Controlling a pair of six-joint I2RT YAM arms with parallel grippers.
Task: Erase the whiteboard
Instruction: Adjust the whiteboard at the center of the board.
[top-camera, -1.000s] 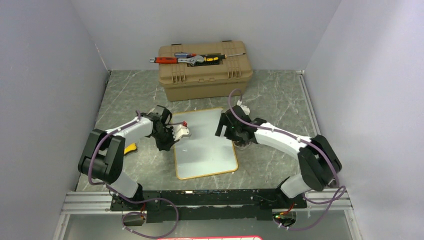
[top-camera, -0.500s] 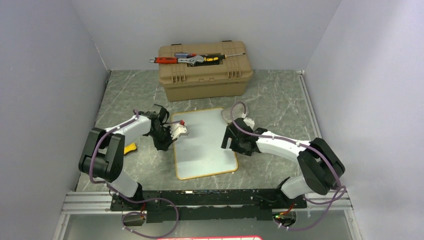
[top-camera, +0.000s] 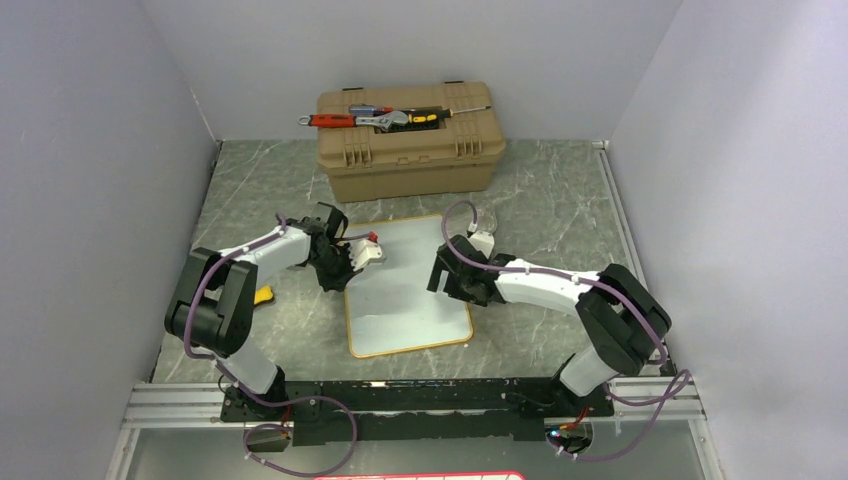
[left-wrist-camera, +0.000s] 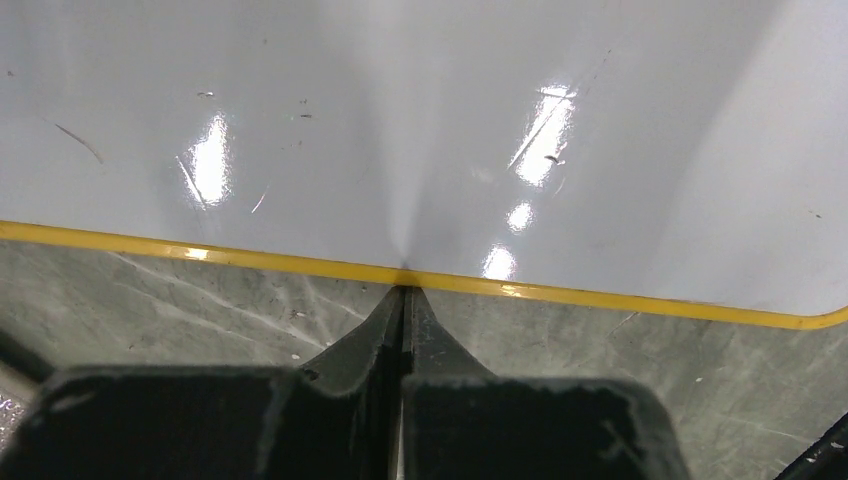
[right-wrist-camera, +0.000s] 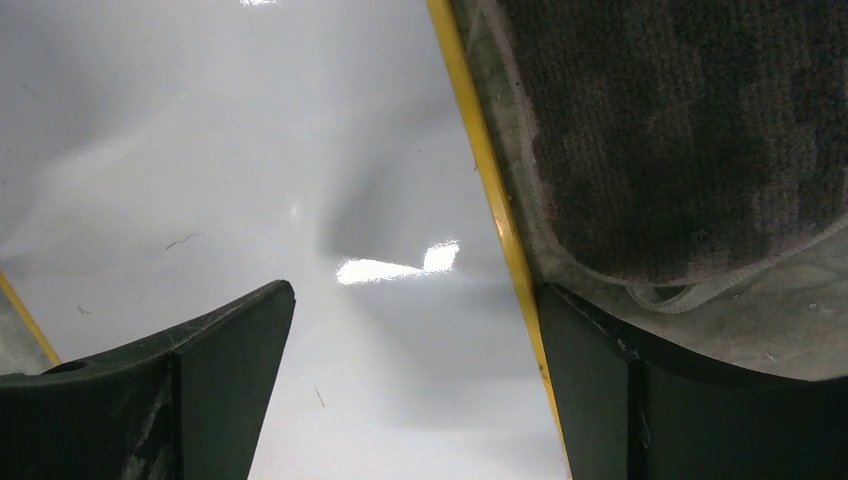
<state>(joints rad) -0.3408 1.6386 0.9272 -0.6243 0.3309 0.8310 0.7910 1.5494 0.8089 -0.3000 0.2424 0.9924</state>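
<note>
You had a grey marbled table (top-camera: 560, 190): on it lay the tan toolbox (top-camera: 410, 150) far, the whiteboard (top-camera: 405, 290) in the middle, a dark cloth (right-wrist-camera: 680, 130) just beside its right rim, and a yellow object (top-camera: 262, 295) left

The whiteboard (top-camera: 410, 300) lies flat at the middle of the bench (top-camera: 560, 190). Behind it, by the far edge, stands a toolbox (top-camera: 410, 160) with tools (top-camera: 375, 118) on its lid. The left pincer (left-wrist-camera: 403, 310) sits at the board's left edge. The right pincer (right-wrist-camera: 415, 320) straddles its right edge, with a cloth (right-wrist-camera: 680, 130) on the bench just beside that edge. A small object (top-camera: 263, 294) lies left of the board.
</note>
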